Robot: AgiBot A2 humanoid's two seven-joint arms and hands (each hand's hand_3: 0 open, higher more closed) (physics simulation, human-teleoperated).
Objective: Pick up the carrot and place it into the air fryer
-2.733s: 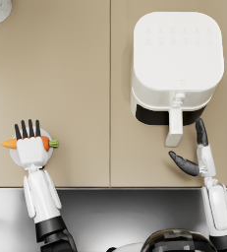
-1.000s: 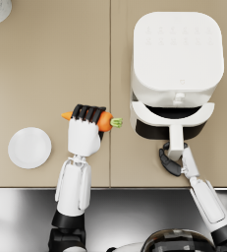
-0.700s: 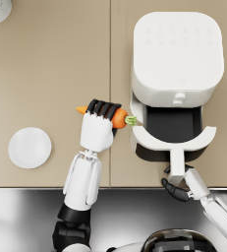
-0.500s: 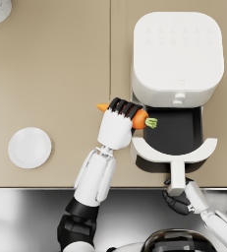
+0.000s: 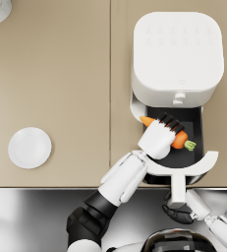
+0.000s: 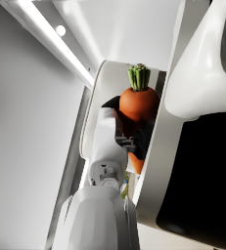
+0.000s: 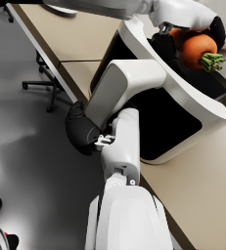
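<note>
While gripped in the left hand, the carrot hangs over the air fryer's open drawer.

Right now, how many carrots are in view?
1. The carrot is held by the left hand over the open drawer of the air fryer. The white plate on the counter holds none. Nothing suggests another is hidden.

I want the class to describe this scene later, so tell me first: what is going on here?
A simulated humanoid is loading an air fryer. Its left hand holds a carrot over the pulled-out black drawer, not yet let go. Its right hand grips the drawer's handle at the counter's edge. A white plate lies bare on the tan counter off to the left.
</note>
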